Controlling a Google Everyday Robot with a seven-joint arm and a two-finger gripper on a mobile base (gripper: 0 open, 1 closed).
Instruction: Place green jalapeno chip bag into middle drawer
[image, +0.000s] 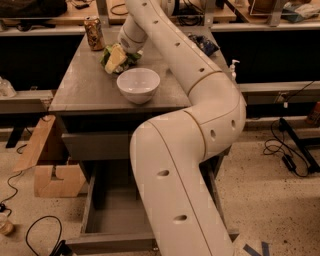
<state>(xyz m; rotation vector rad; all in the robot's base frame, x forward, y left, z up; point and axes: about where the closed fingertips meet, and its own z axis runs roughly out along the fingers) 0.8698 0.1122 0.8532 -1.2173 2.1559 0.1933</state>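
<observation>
The green jalapeno chip bag (114, 58) lies on the grey table top at the back, just behind the white bowl (138, 84). It is shiny green with a pale yellowish patch. My gripper (126, 49) is at the bag's right end, pressed down onto it from above, and hides part of it. The middle drawer (111, 242) is pulled open low under the table, with a flat grey inside that holds nothing in view. My big white arm crosses in front of the drawer's right half and hides it.
A soda can (93, 32) stands at the table's back left. A dark blue chip bag (202, 44) lies at the back right. A closed grey drawer front (95, 146) sits above the open drawer. A cardboard box (47, 165) and cables lie on the floor at left.
</observation>
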